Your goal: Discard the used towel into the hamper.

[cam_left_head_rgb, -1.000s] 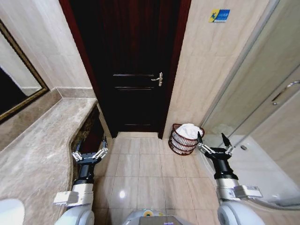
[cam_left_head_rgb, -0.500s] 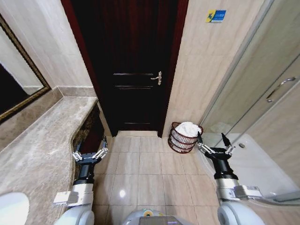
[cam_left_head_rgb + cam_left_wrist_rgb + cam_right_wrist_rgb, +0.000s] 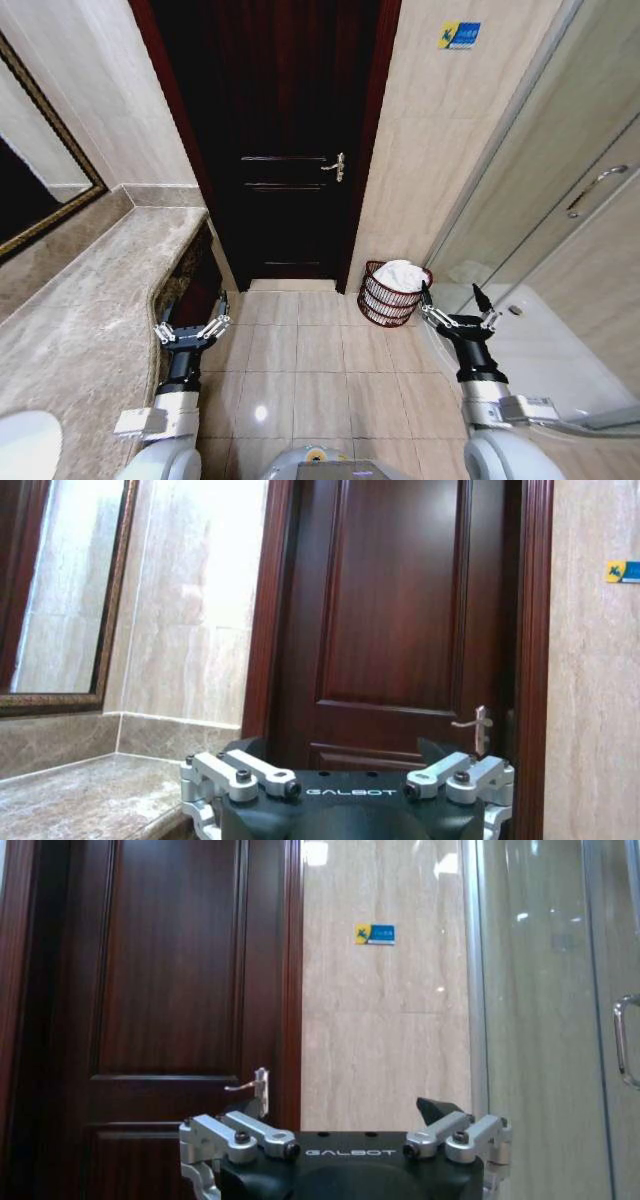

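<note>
Head view: hamper (image 3: 393, 296) on the floor (image 3: 300, 370) by the door (image 3: 275, 140), white towel (image 3: 401, 273) inside, its lower folds hidden. Left end effector (image 3: 190, 328) and right end effector (image 3: 456, 304): fingers apart, empty.

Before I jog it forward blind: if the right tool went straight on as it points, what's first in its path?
Probably the tiled wall beside the door; the right tool is open and aimed there. Depth is unclear.

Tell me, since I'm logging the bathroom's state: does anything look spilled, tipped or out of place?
Nothing stands out. The hamper stands upright by the door with the white towel inside; the left gripper and right gripper are open, holding nothing.
</note>
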### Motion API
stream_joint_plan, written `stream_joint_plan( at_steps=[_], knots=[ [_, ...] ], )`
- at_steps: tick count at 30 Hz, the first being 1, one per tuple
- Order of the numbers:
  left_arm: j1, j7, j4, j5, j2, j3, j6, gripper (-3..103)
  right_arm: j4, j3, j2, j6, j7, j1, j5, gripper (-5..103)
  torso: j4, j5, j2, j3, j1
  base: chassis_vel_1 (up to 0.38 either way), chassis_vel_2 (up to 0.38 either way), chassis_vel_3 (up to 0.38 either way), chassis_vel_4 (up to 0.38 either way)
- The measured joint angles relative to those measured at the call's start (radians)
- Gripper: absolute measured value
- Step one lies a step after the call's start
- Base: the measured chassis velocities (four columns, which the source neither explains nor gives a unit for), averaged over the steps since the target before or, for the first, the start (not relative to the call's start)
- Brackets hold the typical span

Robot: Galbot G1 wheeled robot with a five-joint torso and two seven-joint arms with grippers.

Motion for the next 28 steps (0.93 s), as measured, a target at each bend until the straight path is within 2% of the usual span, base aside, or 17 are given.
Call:
stream_joint_plan(
  at_steps=[28],
  knots=[
    [0.0,0.0,0.0,0.0,0.0,0.0,0.0,100,0.0,0.0,0.0,0.0,0.0,0.0,0.0,100,0.0,0.0,0.0,0.0,0.0,0.0,0.0,0.0,0.0]
  ],
)
